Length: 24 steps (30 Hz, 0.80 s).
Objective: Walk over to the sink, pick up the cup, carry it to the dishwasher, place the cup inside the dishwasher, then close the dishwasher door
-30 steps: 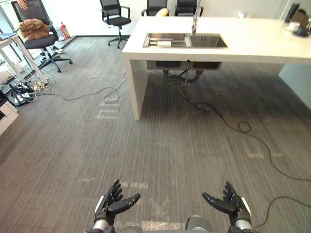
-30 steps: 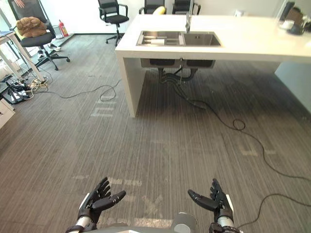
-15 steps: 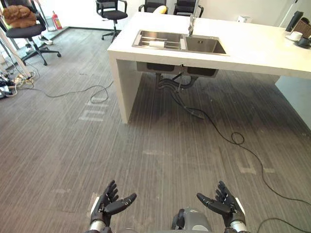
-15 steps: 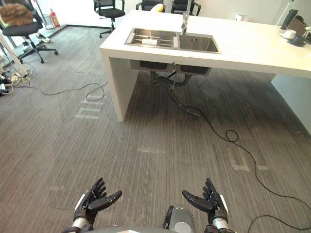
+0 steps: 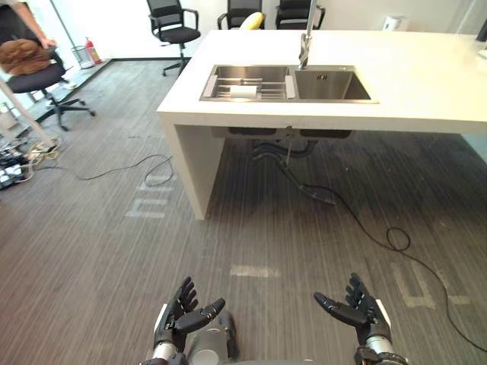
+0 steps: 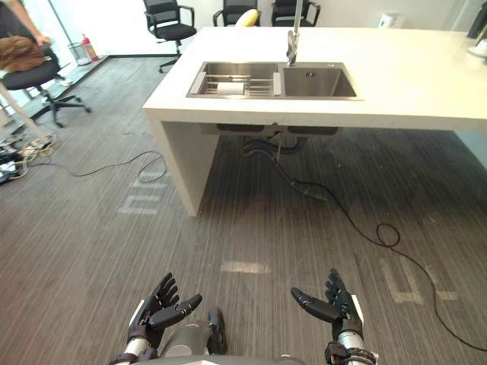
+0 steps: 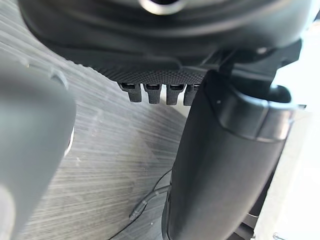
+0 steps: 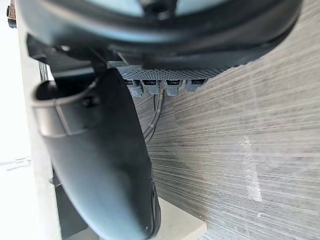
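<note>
A: Where to head first?
B: Straight on to the white desk (image 5: 426,84), then square up in front of the steel sink (image 5: 335,85) set into its top. Looks like the approach stage, with no pickup yet

A: And the cup?
B: Seems to lie on its side on the rack (image 5: 224,93) in the sink's left basin: a white cup (image 5: 243,91), just left of the tap (image 5: 307,46). Better to stop close against the desk edge, so as to reach down over the rim rather than lean and stretch

A: Hands?
B: Left hand (image 5: 181,315) and right hand (image 5: 364,313) low in front, well short of the desk, fingers straight and spread, holding nothing. Probably wise to line up on the left basin before raising either

A: Underfoot and around?
B: Grey striped carpet (image 5: 91,251) all the way, with pale tape marks (image 5: 255,271) on it. Worth minding the thin cable (image 5: 122,171) curling on the floor left of the desk's end panel. Further off, a black office chair (image 5: 176,30) beyond the desk, a person (image 6: 23,19) at the far left, a red fire extinguisher (image 5: 93,52) by the wall
</note>
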### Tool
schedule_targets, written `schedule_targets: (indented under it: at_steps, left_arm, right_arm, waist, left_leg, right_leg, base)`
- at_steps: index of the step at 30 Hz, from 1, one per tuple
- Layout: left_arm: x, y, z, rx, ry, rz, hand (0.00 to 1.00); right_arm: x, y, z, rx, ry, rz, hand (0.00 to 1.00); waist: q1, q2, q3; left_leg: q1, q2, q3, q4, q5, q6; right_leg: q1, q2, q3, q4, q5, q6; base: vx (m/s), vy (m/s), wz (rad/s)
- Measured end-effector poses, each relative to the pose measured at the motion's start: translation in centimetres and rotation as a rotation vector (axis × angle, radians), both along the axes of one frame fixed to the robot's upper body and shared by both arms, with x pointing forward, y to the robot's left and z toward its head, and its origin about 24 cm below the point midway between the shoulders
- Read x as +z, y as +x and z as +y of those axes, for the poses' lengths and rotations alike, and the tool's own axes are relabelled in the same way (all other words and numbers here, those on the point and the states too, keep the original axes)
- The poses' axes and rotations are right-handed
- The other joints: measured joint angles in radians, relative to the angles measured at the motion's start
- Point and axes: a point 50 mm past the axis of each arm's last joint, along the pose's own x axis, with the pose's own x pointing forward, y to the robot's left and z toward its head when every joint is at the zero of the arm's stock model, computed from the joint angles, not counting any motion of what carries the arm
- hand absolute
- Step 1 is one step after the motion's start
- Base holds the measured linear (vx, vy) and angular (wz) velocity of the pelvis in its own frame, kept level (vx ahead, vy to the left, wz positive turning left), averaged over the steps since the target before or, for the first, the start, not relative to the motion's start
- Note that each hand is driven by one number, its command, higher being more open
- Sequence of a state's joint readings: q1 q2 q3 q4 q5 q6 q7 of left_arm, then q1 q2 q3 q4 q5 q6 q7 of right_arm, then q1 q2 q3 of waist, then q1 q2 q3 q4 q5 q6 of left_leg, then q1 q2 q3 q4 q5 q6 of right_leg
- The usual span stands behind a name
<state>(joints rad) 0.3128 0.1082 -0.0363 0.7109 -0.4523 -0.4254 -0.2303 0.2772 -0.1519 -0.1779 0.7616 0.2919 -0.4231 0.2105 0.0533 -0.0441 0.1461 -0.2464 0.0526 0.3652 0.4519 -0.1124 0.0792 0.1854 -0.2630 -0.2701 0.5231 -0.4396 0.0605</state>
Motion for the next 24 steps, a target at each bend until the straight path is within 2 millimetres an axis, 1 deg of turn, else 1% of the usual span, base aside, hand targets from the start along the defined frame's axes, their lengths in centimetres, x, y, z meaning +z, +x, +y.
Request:
schedule_targets:
  at_steps: [1,2,3,4,5,6,7,8,9,10,11,12,13,14,15,16,17,18,19,20,21,22,23,24]
  left_arm:
    - [0.1,0.1,0.4,-0.005,0.009,-0.003,1.0]
    - [0.1,0.1,0.6,-0.002,0.014,-0.005,1.0]
    - [0.2,0.1,1.0,0.003,0.024,0.0,1.0]
    - [0.2,0.1,1.1,0.003,0.025,-0.002,1.0]
    - [0.2,0.0,1.3,0.007,0.031,0.0,1.0]
    - [0.3,-0.1,1.5,0.007,0.041,0.006,1.0]
    - [0.3,0.2,1.7,0.003,0.05,0.006,1.0]
    - [0.5,0.8,1.6,0.003,0.052,-0.005,1.0]
    - [0.7,1.4,1.7,0.005,0.058,-0.017,1.0]
    - [0.9,1.9,1.8,0.003,0.063,-0.03,1.0]
    - [1.3,2.9,2.0,-0.003,0.073,-0.056,1.0]
    - [1.6,3.3,2.3,0.001,0.082,-0.066,1.0]
    - [1.7,3.3,2.4,0.008,0.08,-0.071,1.0]
    - [1.7,3.0,2.5,0.02,0.08,-0.069,1.0]
    - [1.6,2.5,2.7,0.025,0.087,-0.061,1.0]
    - [1.5,2.3,2.7,0.028,0.089,-0.053,1.0]
    - [1.2,1.9,2.3,0.044,0.079,-0.037,1.0]
    - [0.9,1.5,1.6,0.059,0.058,-0.025,1.0]
    - [0.8,1.4,1.3,0.063,0.046,-0.021,1.0]
    - [0.6,1.1,0.5,0.06,0.026,-0.013,1.0]
    - [0.4,1.1,-0.4,0.04,0.008,-0.008,1.0]
    - [0.3,0.9,-0.8,0.034,-0.001,-0.005,1.0]
    - [0.3,0.9,-1.3,0.023,-0.01,-0.006,1.0]
    - [0.6,1.2,-1.4,0.021,-0.008,-0.032,1.0]
  right_arm:
    - [-0.3,-0.2,0.1,0.007,0.006,0.019,1.0]
    - [-0.5,-0.3,0.2,0.01,0.012,0.032,1.0]
    - [-1.0,-0.8,0.6,0.023,0.026,0.069,1.0]
    - [-1.1,-0.8,0.8,0.033,0.033,0.077,1.0]
    - [-1.3,-0.8,1.2,0.049,0.043,0.087,1.0]
    - [-1.3,-0.5,1.6,0.074,0.051,0.083,1.0]
    - [-1.3,-0.1,1.8,0.088,0.054,0.075,1.0]
    - [-1.1,0.4,1.9,0.098,0.056,0.063,1.0]
    - [-1.0,0.6,2.0,0.106,0.058,0.053,1.0]
    - [-1.0,0.8,2.0,0.109,0.058,0.046,1.0]
    - [-0.9,1.0,2.0,0.112,0.058,0.037,1.0]
    - [-0.9,0.7,2.1,0.118,0.064,0.04,1.0]
    - [-0.9,0.6,2.1,0.122,0.068,0.037,1.0]
    - [-0.8,0.2,2.3,0.124,0.073,0.031,1.0]
    - [-0.6,-0.4,2.4,0.125,0.075,0.018,1.0]
    - [-0.5,-0.5,2.4,0.126,0.074,0.014,1.0]
    - [-0.3,-0.4,2.2,0.125,0.067,0.005,1.0]
    - [-0.1,-0.1,2.1,0.12,0.06,-0.01,1.0]
    - [0.1,0.1,2.0,0.119,0.056,-0.018,1.0]
    - [0.2,0.4,1.9,0.118,0.051,-0.028,1.0]
    - [0.1,0.1,1.6,0.113,0.046,-0.009,1.0]
    - [0.1,0.0,1.4,0.11,0.041,-0.003,1.0]
    - [0.0,-0.5,1.0,0.095,0.036,0.014,1.0]
    - [0.0,-0.8,0.7,0.076,0.029,0.018,1.0]
  waist:
    - [-0.001,-0.02,-0.004]
    - [-0.001,-0.024,-0.006]
    - [-0.001,-0.03,-0.008]
    - [-0.001,-0.027,-0.006]
    - [-0.001,-0.024,-0.005]
    - [-0.002,-0.016,-0.004]
    - [-0.006,-0.001,0.0]
    - [-0.01,0.023,0.012]
    - [-0.012,0.035,0.019]
    - [-0.015,0.039,0.022]
    - [-0.016,0.039,0.029]
    - [-0.015,0.038,0.03]
    - [-0.013,0.037,0.033]
    - [-0.014,0.031,0.033]
    - [-0.016,0.022,0.026]
    - [-0.016,0.023,0.025]
    - [-0.011,0.04,0.019]
    - [-0.009,0.056,0.007]
    - [-0.01,0.059,0.003]
    - [-0.011,0.068,0.006]
    - [-0.02,0.073,0.008]
    - [-0.026,0.08,0.01]
    - [-0.036,0.085,0.009]
    - [-0.035,0.075,0.009]
  left_leg:
    - [0.007,-0.018,0.006,0.027,-0.032,0.014]
    - [0.016,-0.026,0.008,0.043,-0.056,0.018]
    - [0.064,-0.038,0.002,0.051,-0.109,0.023]
    - [0.089,-0.036,0.0,0.047,-0.124,0.023]
    - [0.132,-0.033,0.0,0.028,-0.138,0.019]
    - [0.187,-0.029,-0.003,-0.015,-0.141,0.013]
    - [0.228,-0.014,-0.008,-0.052,-0.14,0.007]
    - [0.274,0.013,-0.015,-0.088,-0.134,-0.006]
    - [0.3,0.028,-0.023,-0.111,-0.133,-0.016]
    - [0.312,0.037,-0.03,-0.122,-0.139,-0.03]
    - [0.329,0.056,-0.05,-0.124,-0.152,-0.049]
    - [0.342,0.079,-0.063,-0.105,-0.173,-0.073]
    - [0.349,0.091,-0.065,-0.085,-0.19,-0.088]
    - [0.37,0.111,-0.067,-0.029,-0.24,-0.113]
    - [0.389,0.125,-0.075,0.031,-0.303,-0.14]
    - [0.395,0.135,-0.081,0.058,-0.33,-0.152]
    - [0.404,0.162,-0.083,0.089,-0.373,-0.171]
    - [0.407,0.188,-0.079,0.087,-0.394,-0.175]
    - [0.416,0.193,-0.077,0.072,-0.393,-0.173]
    - [0.409,0.203,-0.075,0.107,-0.356,-0.126]
    - [0.358,0.235,-0.065,0.214,-0.284,-0.061]
    - [0.343,0.253,-0.06,0.258,-0.242,-0.052]
    - [0.32,0.281,-0.061,0.323,-0.143,-0.054]
    - [0.303,0.279,-0.06,0.342,-0.14,-0.073]
  right_leg:
    - [-0.046,-0.04,0.016,0.118,0.023,0.01]
    - [-0.069,-0.061,0.028,0.194,0.054,0.017]
    - [-0.119,-0.097,0.048,0.358,0.169,0.018]
    - [-0.14,-0.099,0.055,0.407,0.171,0.02]
    - [-0.173,-0.094,0.056,0.451,0.146,0.022]
    - [-0.218,-0.069,0.05,0.443,0.105,0.024]
    - [-0.241,-0.032,0.026,0.371,0.086,0.026]
    - [-0.263,0.017,-0.017,0.226,0.08,0.025]
    - [-0.291,0.044,-0.033,0.12,0.081,0.026]
    - [-0.314,0.058,-0.034,0.058,0.093,0.033]
    - [-0.354,0.076,-0.026,-0.058,0.148,0.038]
    - [-0.38,0.087,-0.012,-0.172,0.231,0.044]
    - [-0.385,0.089,-0.011,-0.215,0.271,0.041]
    - [-0.393,0.082,-0.007,-0.234,0.344,0.031]
    - [-0.398,0.063,-0.003,-0.179,0.419,0.015]
    - [-0.408,0.06,-0.002,-0.129,0.447,0.005]
    - [-0.445,0.064,0.002,-0.014,0.419,-0.007]
    - [-0.476,0.073,-0.003,0.05,0.349,-0.025]
    - [-0.482,0.077,-0.007,0.07,0.326,-0.029]
    - [-0.481,0.078,-0.016,0.091,0.285,-0.036]
    - [-0.456,0.077,-0.032,0.086,0.265,-0.041]
    - [-0.43,0.082,-0.044,0.073,0.259,-0.039]
    - [-0.37,0.086,-0.07,0.035,0.25,-0.05]
    - [-0.328,0.086,-0.076,-0.011,0.244,-0.061]
  base:
    - [0.55,0.19,0.05]
    - [0.53,0.164,0.12]
    - [0.53,0.144,0.06]
    - [0.61,0.133,-0.03]
    - [0.46,0.056,-0.15]
    - [0.42,0.04,-0.1]
    - [0.37,0.003,-0.02]
    - [0.33,-0.014,0.07]
    - [0.31,-0.027,0.12]
    - [0.27,-0.056,0.25]
    - [0.27,-0.11,0.37]
    - [0.28,-0.132,0.35]
    - [0.29,-0.181,0.27]
    - [0.34,-0.242,0.24]
    - [0.36,-0.28,0.26]
    - [0.41,-0.348,0.16]
    - [0.39,-0.339,-0.01]
    - [0.45,-0.355,-0.06]
    - [0.37,-0.23,0.06]
    - [0.42,-0.279,0.19]
    - [0.34,-0.244,0.27]
    - [0.37,-0.305,0.42]
    - [0.29,-0.207,0.41]
    - [0.23,-0.153,0.33]
